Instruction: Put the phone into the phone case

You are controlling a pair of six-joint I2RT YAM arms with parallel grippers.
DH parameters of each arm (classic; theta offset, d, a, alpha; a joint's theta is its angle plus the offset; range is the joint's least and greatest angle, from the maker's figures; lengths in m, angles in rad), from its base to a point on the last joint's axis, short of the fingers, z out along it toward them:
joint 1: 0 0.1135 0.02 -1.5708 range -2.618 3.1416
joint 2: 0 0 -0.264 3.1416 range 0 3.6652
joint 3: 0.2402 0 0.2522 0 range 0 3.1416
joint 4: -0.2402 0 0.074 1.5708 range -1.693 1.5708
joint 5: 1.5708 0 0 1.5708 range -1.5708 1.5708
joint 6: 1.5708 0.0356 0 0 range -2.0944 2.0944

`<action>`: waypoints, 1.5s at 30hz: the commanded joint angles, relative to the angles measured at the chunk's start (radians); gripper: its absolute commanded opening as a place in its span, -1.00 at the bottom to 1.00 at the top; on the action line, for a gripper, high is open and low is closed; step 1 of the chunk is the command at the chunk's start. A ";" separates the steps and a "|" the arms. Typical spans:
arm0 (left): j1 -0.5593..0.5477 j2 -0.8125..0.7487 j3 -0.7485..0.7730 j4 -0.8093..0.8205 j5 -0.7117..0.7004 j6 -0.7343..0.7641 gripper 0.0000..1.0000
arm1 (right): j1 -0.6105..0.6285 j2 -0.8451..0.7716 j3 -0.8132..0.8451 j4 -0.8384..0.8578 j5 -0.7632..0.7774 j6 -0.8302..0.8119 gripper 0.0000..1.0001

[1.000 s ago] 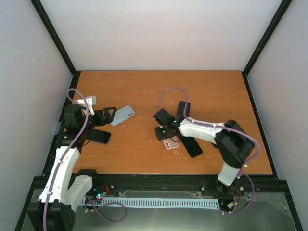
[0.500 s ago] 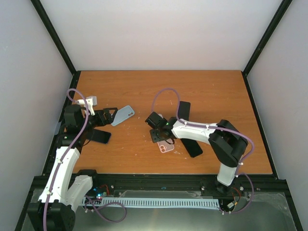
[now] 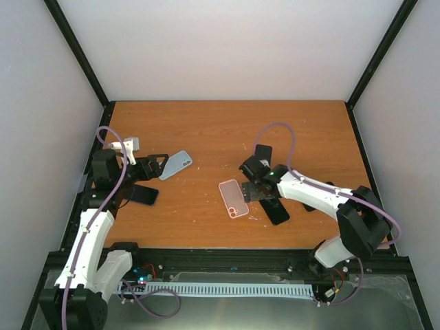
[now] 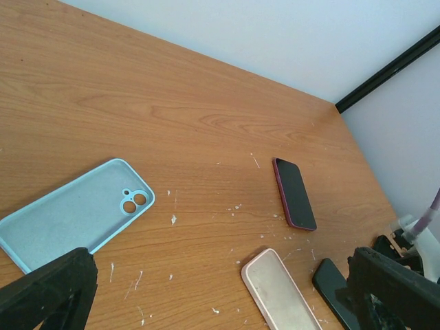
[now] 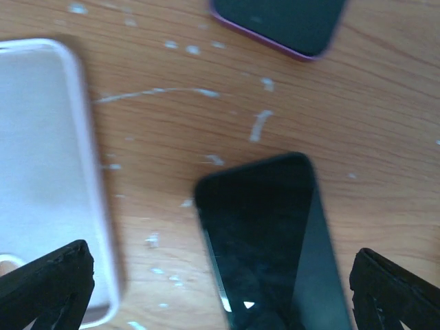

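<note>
Wooden surface: right fingers, spread wide, have released the pale pink phone case and hover at its three o'clock over the black phone, likely the next pick.

I note a brown wooden table, its top flecked with white marks. Left of centre lies a light blue phone case, flat. A pink case lies near the middle. A black phone lies just right of it, not touching. A red-edged phone lies farther back. Another dark phone lies toward the left edge.
</note>
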 commanded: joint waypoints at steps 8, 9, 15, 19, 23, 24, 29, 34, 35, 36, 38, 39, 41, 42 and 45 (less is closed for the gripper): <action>-0.005 0.004 0.008 0.012 -0.001 0.024 0.99 | -0.196 0.046 -0.104 0.039 -0.129 -0.050 1.00; -0.006 0.006 0.007 0.013 -0.001 0.024 0.99 | -0.199 0.047 -0.111 0.053 -0.139 -0.051 1.00; -0.006 0.006 0.005 0.011 -0.007 0.024 0.99 | -0.212 0.071 -0.141 0.078 -0.164 -0.051 1.00; -0.006 0.007 0.006 0.011 -0.008 0.024 0.99 | -0.212 0.067 -0.162 0.092 -0.201 -0.058 1.00; -0.006 0.008 0.005 0.011 -0.008 0.022 0.99 | -0.211 0.048 -0.177 0.092 -0.247 -0.053 1.00; -0.006 0.010 0.005 0.012 -0.009 0.022 0.99 | -0.211 0.039 -0.184 0.091 -0.260 -0.048 1.00; -0.006 0.016 0.004 0.012 -0.004 0.021 0.99 | -0.206 0.000 -0.217 0.082 -0.317 -0.023 0.95; -0.006 0.020 0.004 0.014 0.003 0.020 0.99 | -0.170 -0.019 -0.229 0.071 -0.313 0.000 0.84; -0.006 0.019 0.004 0.012 0.004 0.021 0.99 | -0.163 -0.013 -0.226 0.065 -0.298 0.001 0.80; -0.006 0.018 0.004 0.014 0.003 0.020 0.99 | -0.158 -0.004 -0.220 0.053 -0.279 0.006 0.79; -0.006 0.018 0.004 0.013 0.004 0.021 0.99 | -0.143 0.014 -0.209 0.035 -0.232 0.015 0.75; -0.006 0.018 0.004 0.013 0.005 0.019 0.99 | -0.133 0.020 -0.202 0.026 -0.213 0.019 0.71; -0.006 0.018 0.003 0.014 0.009 0.019 0.99 | -0.111 0.030 -0.189 0.010 -0.185 0.029 0.68; -0.006 0.018 0.004 0.014 0.010 0.020 0.99 | -0.103 0.033 -0.184 0.006 -0.176 0.034 0.67; -0.006 0.018 0.004 0.015 0.011 0.019 0.99 | -0.077 0.035 -0.173 -0.010 -0.146 0.047 0.69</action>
